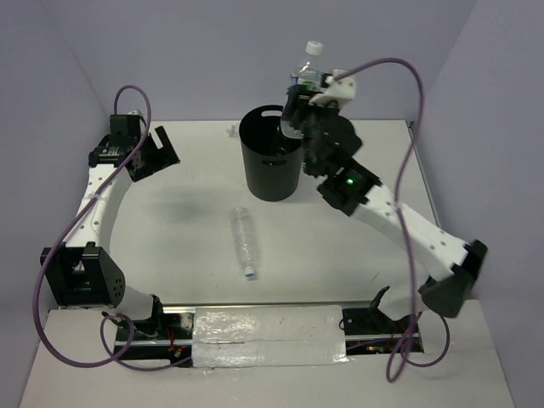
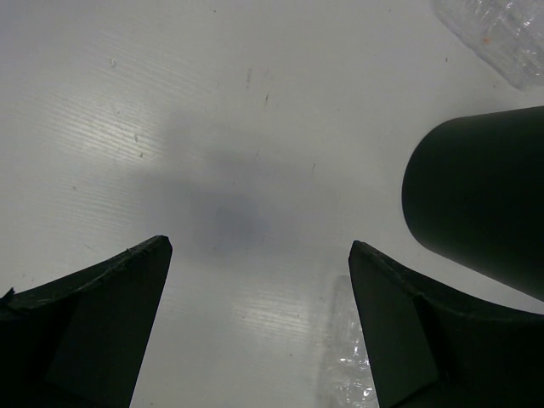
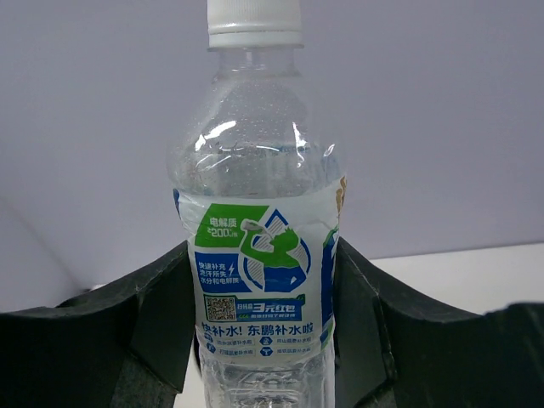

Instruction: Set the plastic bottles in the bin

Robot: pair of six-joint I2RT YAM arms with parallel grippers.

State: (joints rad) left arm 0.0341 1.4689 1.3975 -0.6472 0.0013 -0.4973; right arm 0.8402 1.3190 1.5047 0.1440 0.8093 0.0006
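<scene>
Well to the left of the bin (image 1: 272,174), the left end effector (image 1: 155,151) hung over bare worktop (image 1: 178,229), its jaws spread wide with nothing between them. On the near side of the bin, slightly left of its centre, a clear bottle (image 1: 243,242) lay flat on the worktop, apart from the bin's wall. Above the bin's far-right rim, the right end effector (image 1: 313,92) was closed on a labelled bottle (image 3: 259,255), gripping it across the label band with the body upright and the white cap on top. The step in hand looked like the drop of this bottle. It seemed to sit over or just outside the rim, so the next move probably called for a short shift toward the bin's centre before the jaws let go. The mouth was far wider than the bottle, leaving generous room; the rim below and the back wall beyond the bin were the edges to mind. The lying bottle had open worktop around it.
</scene>
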